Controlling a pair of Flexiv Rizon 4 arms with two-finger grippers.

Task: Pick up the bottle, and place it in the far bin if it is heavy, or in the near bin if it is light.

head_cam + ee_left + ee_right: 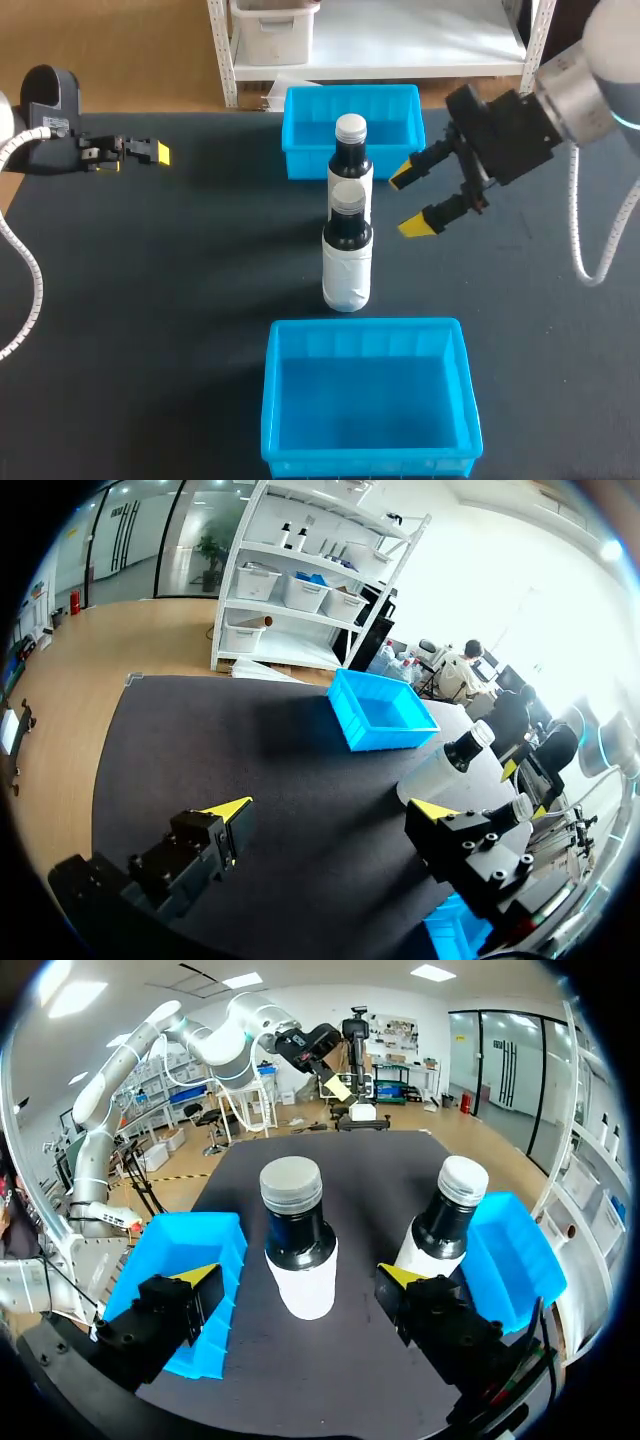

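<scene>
Two upright dark bottles with white labels and pale caps stand mid-table: a near bottle [347,255] and a far bottle [350,152] just behind it. The far blue bin [300,130] lies behind them, the near blue bin [275,400] in front. To the right of the bottles hangs my right gripper [408,202], open and holding nothing. In the right wrist view the near bottle [298,1250] stands ahead of the right gripper [298,1278], untouched, with the far bottle [445,1215] beside it. My left gripper [150,152] rests at the far left, open and empty.
The left wrist view shows the left gripper [332,808] over bare dark mat, with the far bin [385,712] and a bottle [445,765] well ahead. Both bins hold nothing. Dark mat spreads on both sides of the bottles.
</scene>
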